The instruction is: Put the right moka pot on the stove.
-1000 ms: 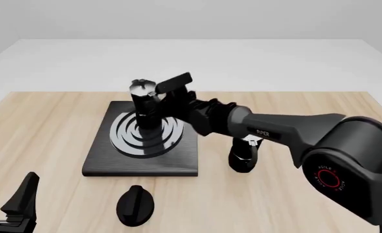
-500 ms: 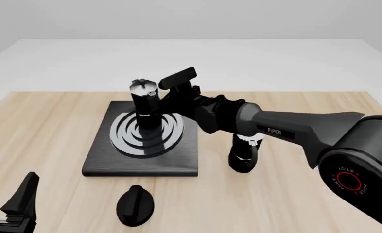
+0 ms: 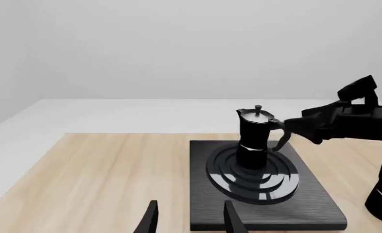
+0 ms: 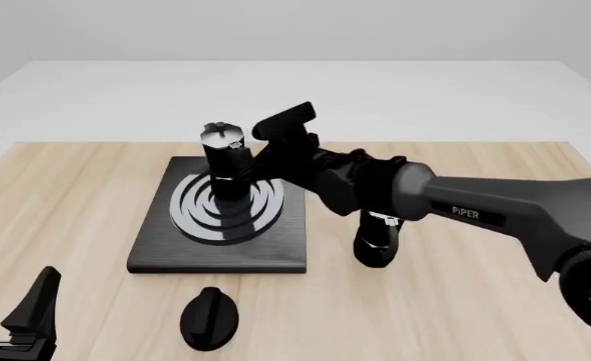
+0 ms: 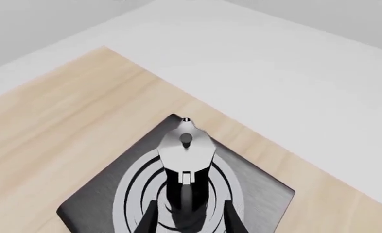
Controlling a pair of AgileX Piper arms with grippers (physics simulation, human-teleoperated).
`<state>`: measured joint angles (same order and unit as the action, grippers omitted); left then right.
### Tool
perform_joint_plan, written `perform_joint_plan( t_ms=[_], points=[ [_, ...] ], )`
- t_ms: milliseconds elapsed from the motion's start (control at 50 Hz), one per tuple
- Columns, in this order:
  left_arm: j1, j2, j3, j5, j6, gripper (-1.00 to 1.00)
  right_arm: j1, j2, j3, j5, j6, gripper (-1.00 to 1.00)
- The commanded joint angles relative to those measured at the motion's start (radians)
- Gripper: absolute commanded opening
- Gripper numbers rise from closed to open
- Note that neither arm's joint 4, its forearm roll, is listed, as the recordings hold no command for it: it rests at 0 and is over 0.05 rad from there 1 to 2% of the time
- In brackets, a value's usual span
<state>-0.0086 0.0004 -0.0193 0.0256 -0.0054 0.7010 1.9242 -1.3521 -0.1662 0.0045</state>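
Observation:
The right moka pot (image 4: pixel 225 162), black with a silver lid, stands upright on the rings of the stove (image 4: pixel 165 244). It also shows in the left wrist view (image 3: pixel 254 136) and from above in the right wrist view (image 5: pixel 185 150). My right gripper (image 4: pixel 259 156) is just right of the pot, open; its fingers (image 5: pixel 150 218) stand on either side of the loop handle without touching it. At the near left edge, my left gripper (image 4: pixel 15 316) is open and holds nothing.
A second, near-identical moka pot (image 4: pixel 376 244) stands on the table right of the stove, partly hidden behind my right arm. A small black round knob (image 4: pixel 208 317) lies in front of the stove. The wooden tabletop ends at a white surface beyond.
My right gripper has drawn back to the right and slightly upward from the pot, which stays upright on the stove. The left arm has not moved.

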Motion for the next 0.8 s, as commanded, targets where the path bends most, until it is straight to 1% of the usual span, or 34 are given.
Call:
perform_joint_plan(
  t_ms=[20,160,540,800],
  points=[
    [0.0,0.0,0.0,0.0,0.0,1.0,0.013,-0.072,0.064,-0.001,0.0,1.0],
    [0.0,0.0,0.0,0.0,0.0,1.0,0.018,-0.102,0.098,-0.002,-0.01,1.0],
    [0.0,0.0,0.0,0.0,0.0,1.0,0.017,-0.203,0.232,-0.048,0.008,1.0],
    [0.0,0.0,0.0,0.0,0.0,1.0,0.006,-0.262,0.293,-0.062,0.016,1.0]
  ],
)
